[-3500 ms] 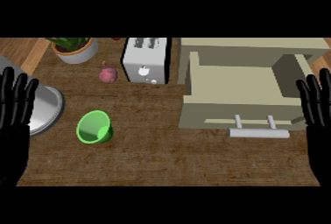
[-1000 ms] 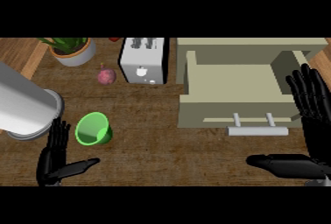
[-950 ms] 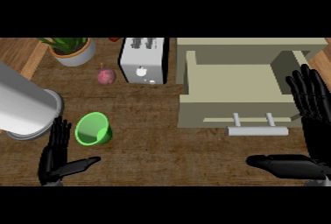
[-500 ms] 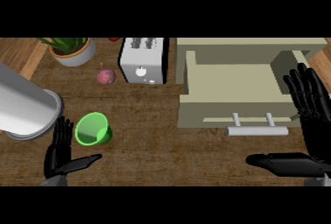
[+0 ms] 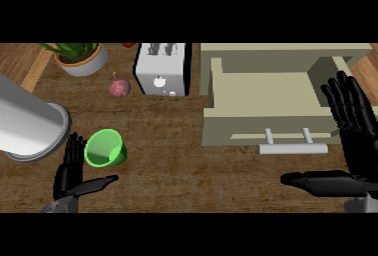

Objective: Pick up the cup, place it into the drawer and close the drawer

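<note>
A green cup [image 5: 105, 148] stands upright on the wooden counter at the left, its mouth facing up toward me. My left hand [image 5: 72, 172] is open just below and left of it, fingers straight and pointing up beside the cup's left edge, thumb out to the right under it; I cannot tell whether it touches the cup. The beige drawer [image 5: 270, 128] stands pulled out at the right, with a pale bar handle [image 5: 292, 147] on its front. My right hand [image 5: 353, 127] is open at the right edge, beside the drawer's right wall, thumb stretched left below the handle.
A big grey cylinder on the counter crosses the left edge above the cup. At the back stand a white toaster [image 5: 161, 69], a potted plant [image 5: 77, 57] and a small purple fruit [image 5: 120, 87].
My left hand has crept up and slightly right, closer to the cup. The right hand has barely moved. Cup and drawer stay where they were.
</note>
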`<move>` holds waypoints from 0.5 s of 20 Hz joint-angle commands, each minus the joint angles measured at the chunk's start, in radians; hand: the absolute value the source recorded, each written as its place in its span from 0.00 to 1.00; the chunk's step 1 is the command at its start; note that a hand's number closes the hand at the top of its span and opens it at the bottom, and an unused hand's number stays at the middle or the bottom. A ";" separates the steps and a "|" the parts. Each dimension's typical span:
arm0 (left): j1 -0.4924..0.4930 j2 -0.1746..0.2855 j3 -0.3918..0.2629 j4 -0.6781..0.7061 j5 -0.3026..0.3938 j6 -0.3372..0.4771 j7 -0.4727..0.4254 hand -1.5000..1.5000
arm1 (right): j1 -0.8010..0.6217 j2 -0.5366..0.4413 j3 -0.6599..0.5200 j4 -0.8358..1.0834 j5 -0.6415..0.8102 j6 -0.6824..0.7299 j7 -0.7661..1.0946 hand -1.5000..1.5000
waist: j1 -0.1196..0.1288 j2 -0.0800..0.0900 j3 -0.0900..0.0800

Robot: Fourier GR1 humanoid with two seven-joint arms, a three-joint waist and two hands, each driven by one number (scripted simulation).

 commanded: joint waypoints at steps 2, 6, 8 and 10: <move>-0.035 0.056 0.008 0.047 0.001 -0.076 -0.048 0.00 | 0.016 0.008 -0.002 -0.029 -0.003 -0.007 0.022 0.00 | -0.002 0.001 -0.002; -0.075 -0.016 0.009 0.047 0.009 -0.043 -0.048 0.00 | 0.045 0.006 0.026 -0.065 0.017 0.005 0.038 0.00 | -0.007 0.001 -0.002; -0.073 -0.016 0.005 0.047 0.008 -0.078 -0.060 0.00 | 0.028 -0.004 0.002 -0.049 -0.020 0.023 0.028 0.00 | -0.007 0.002 -0.002; -0.023 -0.015 0.003 0.046 0.006 -0.114 -0.117 0.00 | -0.027 0.026 0.027 -0.062 -0.003 -0.021 0.096 0.00 | -0.003 0.003 -0.003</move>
